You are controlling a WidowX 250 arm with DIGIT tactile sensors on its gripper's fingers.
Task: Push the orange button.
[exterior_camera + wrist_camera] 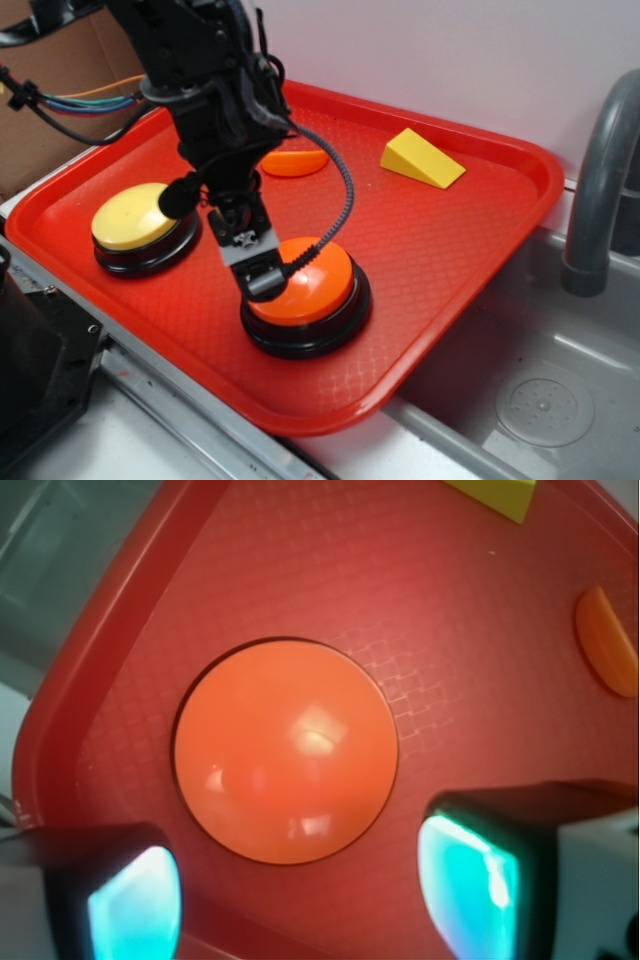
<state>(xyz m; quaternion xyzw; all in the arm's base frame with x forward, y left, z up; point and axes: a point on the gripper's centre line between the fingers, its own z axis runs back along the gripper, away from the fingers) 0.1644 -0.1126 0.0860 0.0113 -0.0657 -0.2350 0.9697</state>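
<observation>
Exterior view: I see my black pincer [262,283] pointing down at the near-left edge of the large glossy orange dome button [305,278] on its thick black round base; whether it touches, I cannot tell. Left of the pincer sits a same-shaped yellow-capped button [138,218]; behind it a flat orange half-round piece [294,162]; further back-right a yellow wedge block [420,160]. All rest on the red textured plastic tray [470,250]. Grey sink [540,400] lies to the right.

Wrist view: only here the jaw gap shows. Two teal-lit fingertips [135,905] stand wide apart, empty, with the orange dome between and beyond them.
</observation>
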